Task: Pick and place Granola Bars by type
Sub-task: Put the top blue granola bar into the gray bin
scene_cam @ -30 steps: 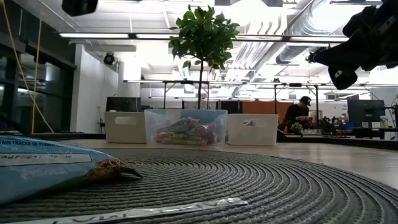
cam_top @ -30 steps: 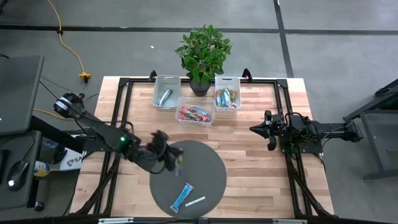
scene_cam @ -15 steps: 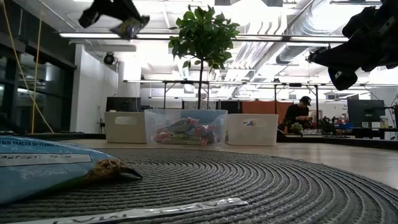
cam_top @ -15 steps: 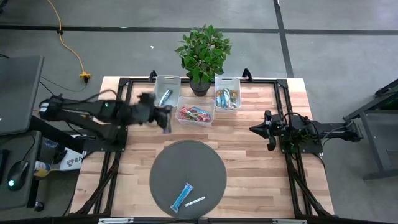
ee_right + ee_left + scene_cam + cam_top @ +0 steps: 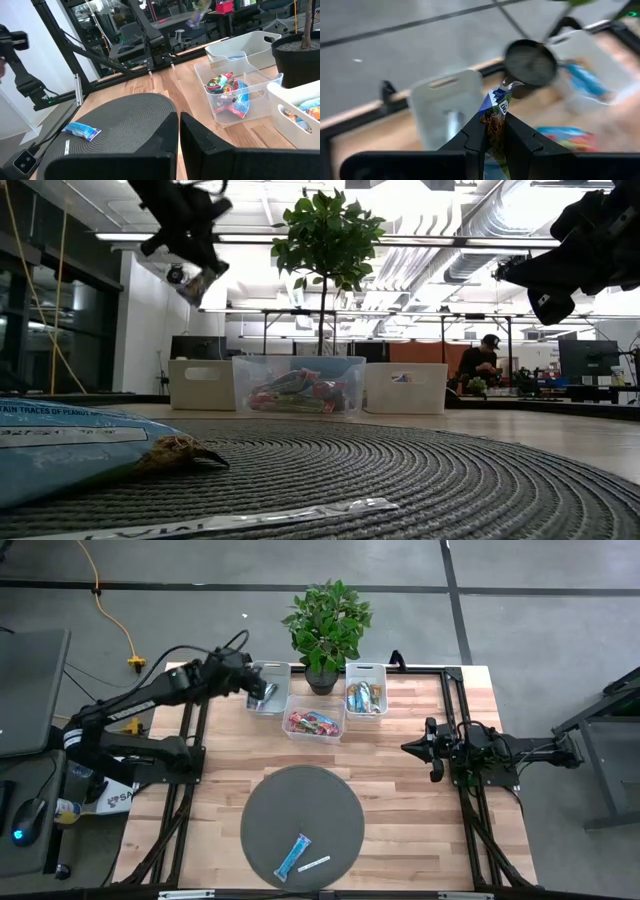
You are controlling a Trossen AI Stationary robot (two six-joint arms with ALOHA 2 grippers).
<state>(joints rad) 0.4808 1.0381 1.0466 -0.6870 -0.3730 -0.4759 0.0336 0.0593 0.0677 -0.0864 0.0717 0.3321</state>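
Note:
My left gripper is above the left white bin at the table's far side. It is shut on a part-clear granola bar with a dark blue and white end, which also shows in the low view. A light blue bar lies flat on the round grey mat, next to a thin white strip. The clear middle bin holds red/pink bars, and the right white bin holds tan-orange ones. My right gripper is shut and empty, raised over the table's right side. My left gripper pinches the part-clear bar between its two fingers, across its flat faces. One crimped end sticks out past the fingertips. The fingers slant down from above, and the bar hangs tilted below them, clear of the bin.
A potted plant stands behind the bins at the table's far edge. The left bin holds a bar in a silvery-blue wrapper. Bare wooden table lies around the mat. A person stands far off in the room.
My left gripper has come from over the mat with the part-clear bar. It has carried the bar toward the table's far edge, to above the left white bin. The bar stays in the shut fingers, clear of the table.

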